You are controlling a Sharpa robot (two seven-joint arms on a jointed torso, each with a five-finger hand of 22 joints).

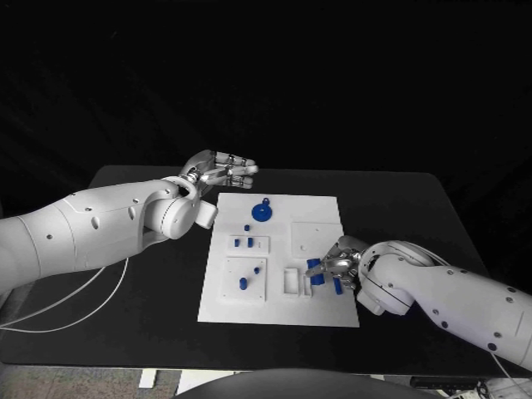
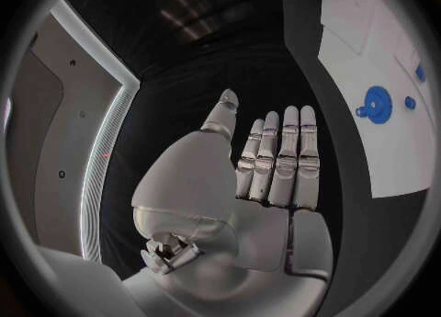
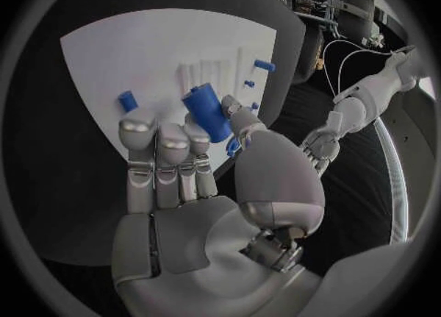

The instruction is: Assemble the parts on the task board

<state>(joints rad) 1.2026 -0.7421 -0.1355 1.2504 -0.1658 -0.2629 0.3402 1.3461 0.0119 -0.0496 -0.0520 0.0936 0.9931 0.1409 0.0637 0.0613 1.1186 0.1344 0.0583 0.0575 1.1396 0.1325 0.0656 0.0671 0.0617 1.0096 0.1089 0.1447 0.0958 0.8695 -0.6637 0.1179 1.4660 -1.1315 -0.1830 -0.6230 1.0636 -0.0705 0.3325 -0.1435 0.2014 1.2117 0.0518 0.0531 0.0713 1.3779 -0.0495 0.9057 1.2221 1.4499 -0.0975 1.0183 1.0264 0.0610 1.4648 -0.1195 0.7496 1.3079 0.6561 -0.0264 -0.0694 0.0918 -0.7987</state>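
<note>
Task board (image 1: 278,309): white plate on black worktop (image 1: 135,316), between both hands. Right hand (image 1: 338,264): over the board's near corner, fingers pinching a blue cylindrical part (image 3: 208,113). Left hand (image 1: 222,170): just beyond the board's far corner, fingers straight, holding nothing.

No writing, label, brand, number or sign can be read anywhere here. The white task board (image 1: 278,258) carries no legible marks, and the blue parts (image 1: 261,212) on it are plain too.
</note>
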